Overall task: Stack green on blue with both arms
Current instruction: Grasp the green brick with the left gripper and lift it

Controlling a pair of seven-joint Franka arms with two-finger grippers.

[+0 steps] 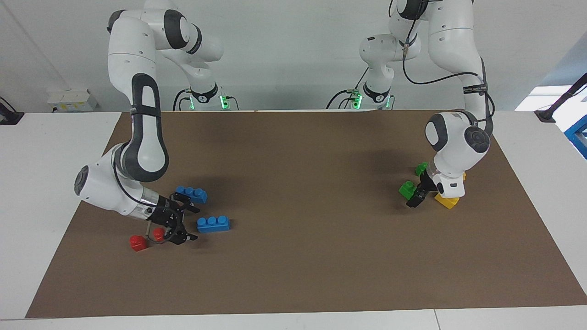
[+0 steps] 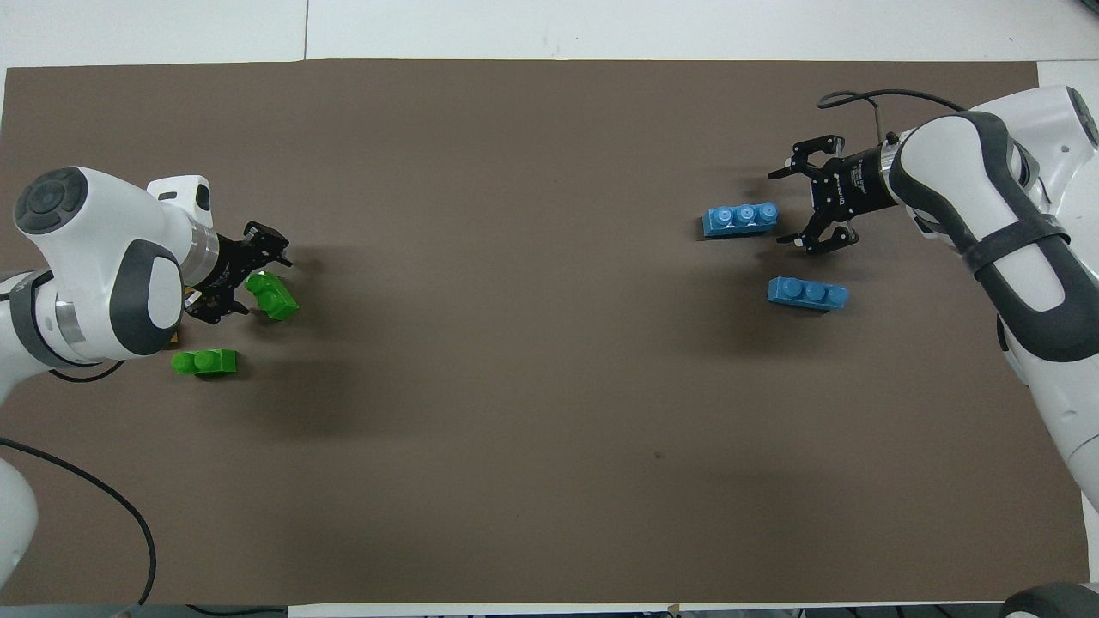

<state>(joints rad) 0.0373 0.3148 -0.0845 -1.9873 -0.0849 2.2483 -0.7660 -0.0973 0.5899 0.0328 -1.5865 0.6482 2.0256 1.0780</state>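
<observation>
Brown desk [image 2: 532, 386], arms entering from the bottom corners. Left hand [image 2: 245, 273] spread open at the left arm's end, one green brick [image 2: 272, 295] lying between its fingers, possibly touched, hard to tell from above. Second green brick [image 2: 204, 362] nearer the robots, apart. Right hand [image 2: 811, 204] spread wide at the right arm's end, just beside one blue brick [image 2: 740, 220], not around it. Second blue brick [image 2: 807, 293] nearer the robots, lying free.
</observation>
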